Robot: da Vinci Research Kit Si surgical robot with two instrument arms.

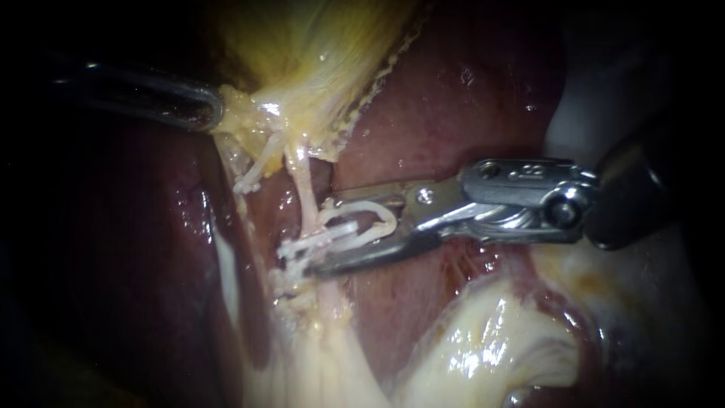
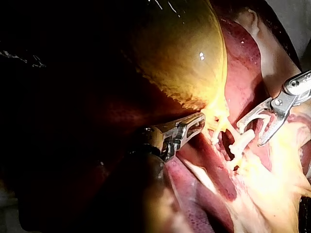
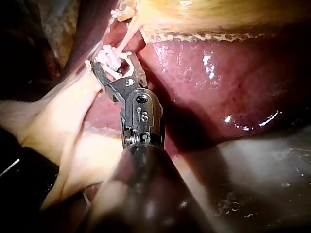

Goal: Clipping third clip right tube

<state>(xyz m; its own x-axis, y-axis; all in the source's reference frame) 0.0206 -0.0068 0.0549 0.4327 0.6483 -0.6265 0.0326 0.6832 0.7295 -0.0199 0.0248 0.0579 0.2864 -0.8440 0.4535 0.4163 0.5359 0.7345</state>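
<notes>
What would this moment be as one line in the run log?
left instrument: holds gallbladder | right instrument: open clip in jaws, at right tube | clip not yet closed

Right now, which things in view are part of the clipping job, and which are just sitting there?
In the job:
right instrument
loaded clip held in its jaws
right tube
placed clips on that tube

Just there:
liver
gallbladder
left instrument, at the gallbladder's edge
clipped left tube
</notes>
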